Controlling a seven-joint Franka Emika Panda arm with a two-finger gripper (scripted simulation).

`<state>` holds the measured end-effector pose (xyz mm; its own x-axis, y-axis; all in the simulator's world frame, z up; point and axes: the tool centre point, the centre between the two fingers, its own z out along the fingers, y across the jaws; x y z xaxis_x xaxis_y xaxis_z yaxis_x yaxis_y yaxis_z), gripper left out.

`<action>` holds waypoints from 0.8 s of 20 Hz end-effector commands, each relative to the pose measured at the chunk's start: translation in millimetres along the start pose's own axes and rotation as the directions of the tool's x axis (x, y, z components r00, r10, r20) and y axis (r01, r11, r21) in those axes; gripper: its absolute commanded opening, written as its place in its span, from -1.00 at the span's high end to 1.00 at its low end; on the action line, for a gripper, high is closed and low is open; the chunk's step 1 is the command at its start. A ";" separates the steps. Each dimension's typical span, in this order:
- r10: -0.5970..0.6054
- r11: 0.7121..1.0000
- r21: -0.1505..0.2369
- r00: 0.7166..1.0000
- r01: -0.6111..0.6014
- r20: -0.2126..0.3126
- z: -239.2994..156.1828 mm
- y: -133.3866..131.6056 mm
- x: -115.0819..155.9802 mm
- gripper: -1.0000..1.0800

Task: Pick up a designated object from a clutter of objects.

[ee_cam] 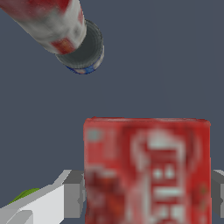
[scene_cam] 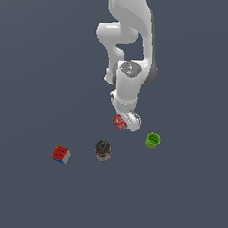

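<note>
Hand grips flat red lettered box, blurry print.

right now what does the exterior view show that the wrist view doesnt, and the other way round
Only the exterior view shows the arm's body and the puzzle cube. Only the wrist view shows the white lettering on the red box close up, with a grey finger against each side. Both show the red box at the gripper, the dark round can, looking slanted in the wrist view, and the green cup, only a sliver in the wrist view.
</note>
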<state>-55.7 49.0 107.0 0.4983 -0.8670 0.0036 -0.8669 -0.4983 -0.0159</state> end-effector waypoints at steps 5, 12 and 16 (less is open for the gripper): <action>0.000 1.000 -0.001 1.000 0.000 0.003 -54.8 7.7 57.9 1.00; 0.000 1.000 -0.004 1.000 0.000 0.004 -114.2 15.0 121.7 1.00; 0.000 1.000 -0.006 1.000 0.000 0.004 -147.3 18.6 157.7 1.00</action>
<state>-0.2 -85.3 241.9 0.4978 -0.8673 0.0002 -0.8672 -0.4978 -0.0114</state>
